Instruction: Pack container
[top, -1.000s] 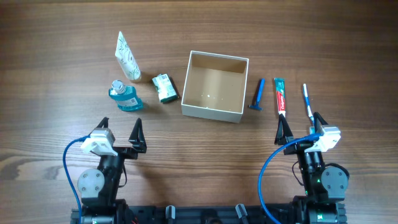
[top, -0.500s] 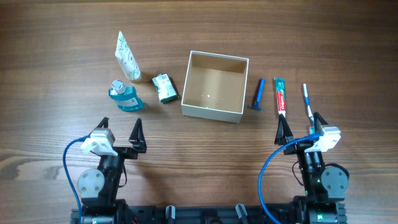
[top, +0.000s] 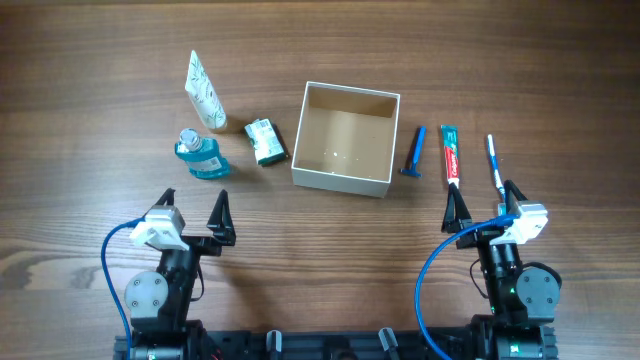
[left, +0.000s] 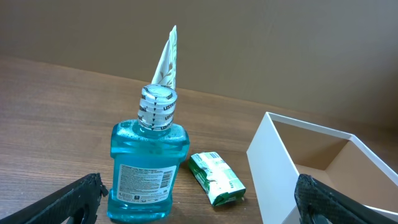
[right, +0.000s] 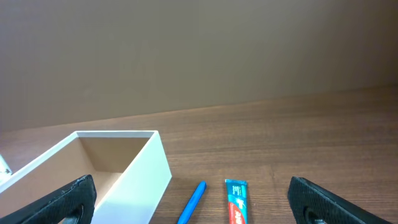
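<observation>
left claw (top: 193, 197) and right claw (top: 480, 190) are sitting wide apart, empty | tall bottle (top: 202, 156) may be tipping if bumped

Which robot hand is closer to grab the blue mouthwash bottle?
Left. The left hand is open right in front of the mouthwash bottle; the right hand sits beyond the container.

The bottle (top: 202, 155), tube (top: 204, 90) and packet (top: 265, 140) lie left of the container (top: 340, 181); razor (top: 413, 152), toothpaste (top: 452, 155) and toothbrush (top: 494, 165) lie right.
</observation>
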